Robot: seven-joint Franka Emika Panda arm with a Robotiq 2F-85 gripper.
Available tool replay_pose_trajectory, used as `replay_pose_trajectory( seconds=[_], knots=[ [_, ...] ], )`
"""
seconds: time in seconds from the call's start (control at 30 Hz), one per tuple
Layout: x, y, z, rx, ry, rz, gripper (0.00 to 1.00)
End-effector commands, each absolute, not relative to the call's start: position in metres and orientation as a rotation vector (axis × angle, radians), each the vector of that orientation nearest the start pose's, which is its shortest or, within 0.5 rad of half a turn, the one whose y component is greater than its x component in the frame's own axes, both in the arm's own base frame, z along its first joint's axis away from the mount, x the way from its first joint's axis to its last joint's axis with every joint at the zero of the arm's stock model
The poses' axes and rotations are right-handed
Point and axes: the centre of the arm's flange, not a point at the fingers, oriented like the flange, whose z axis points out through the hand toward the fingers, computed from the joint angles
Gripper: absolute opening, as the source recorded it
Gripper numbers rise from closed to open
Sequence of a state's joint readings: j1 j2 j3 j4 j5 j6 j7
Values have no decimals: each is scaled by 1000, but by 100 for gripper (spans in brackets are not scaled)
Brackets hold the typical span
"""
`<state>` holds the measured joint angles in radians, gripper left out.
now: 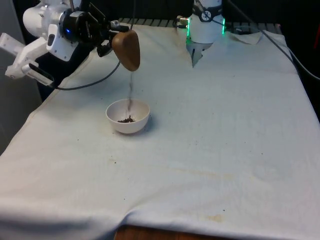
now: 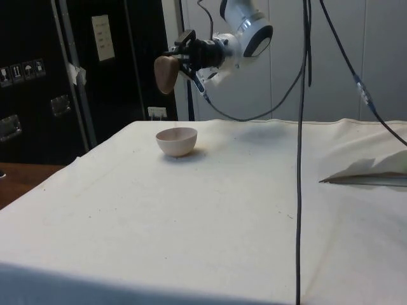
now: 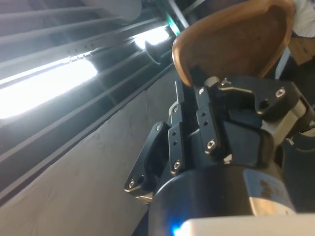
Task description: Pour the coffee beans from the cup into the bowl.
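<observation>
Your bench [image 1: 210,150] lies well below the pincer, under its white cloth, with nothing near the work but the bowl [image 1: 128,116]. That bowl sits on the cloth almost straight beneath the pincer, a small white dish with a thin dark heap of beans [image 1: 126,119] on its floor. It looks like a rigid ceramic piece, light enough to slide on cloth if knocked, so you should keep clear of its rim.

The cup [image 1: 126,49] is high above the bowl, pinched by the pincer [image 1: 109,42] and tipped well over, mouth down, with a faint stream falling from its lip to the bowl. It is brown, smooth-sided and stiff; judging by its size it is light, and lighter as it empties. In the wrist view the fingers [image 3: 204,120] clamp across the cup's [image 3: 231,42] wall near the rim, one inside and one outside as far as I can tell. That is a fair hold for a hard, thin wall, but a smooth one could pivot in the pinch, so roll your wrist slowly.

The beans are small, dry and loose; they will bounce off hard ceramic, so expect strays if you pour from this height quickly.
</observation>
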<state>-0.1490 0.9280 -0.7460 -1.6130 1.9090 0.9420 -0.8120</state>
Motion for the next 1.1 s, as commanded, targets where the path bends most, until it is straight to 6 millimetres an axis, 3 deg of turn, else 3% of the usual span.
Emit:
replay_pose_trajectory(
  seconds=[0.0,1.07],
  knots=[
    [566,-319,237,-1435,292,-399,2],
    [564,-318,237,-1383,291,-406,2]
  ],
)
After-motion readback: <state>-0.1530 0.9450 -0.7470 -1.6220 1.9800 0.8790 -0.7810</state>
